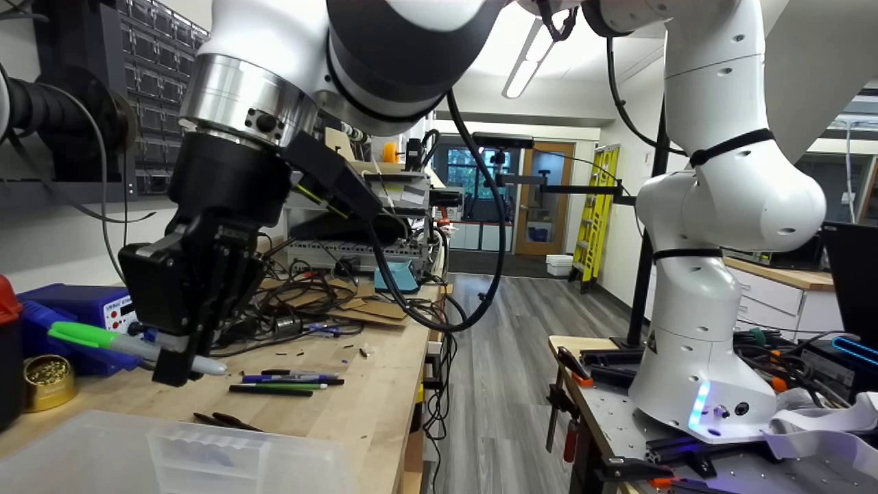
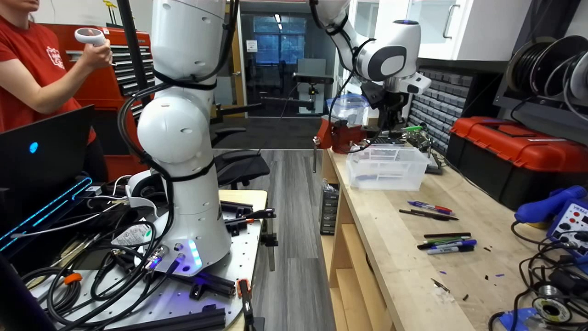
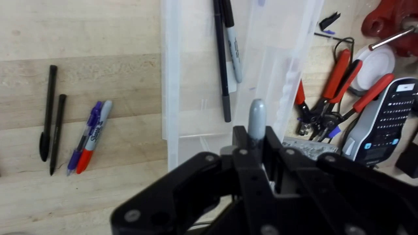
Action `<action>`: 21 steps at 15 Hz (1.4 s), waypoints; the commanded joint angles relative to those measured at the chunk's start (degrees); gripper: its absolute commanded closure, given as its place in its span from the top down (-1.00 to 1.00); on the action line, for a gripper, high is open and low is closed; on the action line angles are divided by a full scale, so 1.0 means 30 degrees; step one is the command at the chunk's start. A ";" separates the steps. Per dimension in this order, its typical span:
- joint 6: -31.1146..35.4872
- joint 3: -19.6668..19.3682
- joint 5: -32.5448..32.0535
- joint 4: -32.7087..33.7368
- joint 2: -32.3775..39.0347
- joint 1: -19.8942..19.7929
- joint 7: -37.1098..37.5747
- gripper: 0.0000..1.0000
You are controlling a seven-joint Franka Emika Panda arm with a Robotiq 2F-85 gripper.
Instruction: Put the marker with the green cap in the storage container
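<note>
My gripper (image 1: pixel 182 358) is shut on the marker with the green cap (image 1: pixel 127 343) and holds it in the air, roughly level. The green cap also shows in an exterior view (image 2: pixel 413 128), beside the gripper (image 2: pixel 389 131). In the wrist view only the marker's grey end (image 3: pixel 257 116) shows between the fingertips (image 3: pixel 256 140); the green cap is hidden. The storage container (image 2: pixel 390 170) is a translucent whitish bin on the bench. In the wrist view the container (image 3: pixel 173 81) lies below the fingers. It holds a dark pen (image 3: pixel 221 55) and a grey marker with a dark cap (image 3: pixel 233 49).
Black pens (image 3: pixel 49 107), a purple pen (image 3: pixel 85 137) and a red-capped marker (image 3: pixel 96 133) lie beside the container. More markers lie farther along the bench (image 2: pixel 448 243). A red vise (image 2: pixel 342 135), pliers (image 3: pixel 329 94) and a blue device (image 1: pixel 89 309) stand nearby.
</note>
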 commanded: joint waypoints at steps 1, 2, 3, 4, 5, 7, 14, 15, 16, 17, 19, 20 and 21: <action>-0.0809 0.0257 0.0615 -0.0301 -0.0312 0.0324 -0.0474 -0.93; -0.0966 0.0294 0.0515 -0.0219 -0.0134 0.0410 -0.0410 -0.93; -0.1018 0.0269 0.0355 -0.0103 0.0167 0.0527 -0.0250 -0.93; -0.1053 0.0226 0.0247 -0.0069 0.0369 0.0640 -0.0154 -0.93; -0.1101 0.0186 0.0113 -0.0017 0.0674 0.0765 -0.0082 -0.93; -0.0615 0.0060 -0.0232 -0.0060 0.1375 0.1027 0.0046 -0.93; 0.1084 -0.0412 -0.0828 0.0139 0.3643 0.1688 0.0064 -0.93; 0.1555 -0.0635 -0.1148 0.0145 0.3925 0.1914 0.0229 -0.93; 0.1869 -0.0790 -0.1380 0.0143 0.4116 0.2059 0.0266 -0.93; 0.1850 -0.0894 -0.1521 0.0234 0.4297 0.2178 0.0251 -0.90; 0.1700 -0.1008 -0.1665 0.0231 0.4289 0.2301 0.0136 -0.21; 0.1662 -0.1001 -0.1674 0.0233 0.4218 0.2301 0.0028 -0.11; 0.1475 -0.0973 -0.1623 0.0150 0.3869 0.2248 -0.0009 0.01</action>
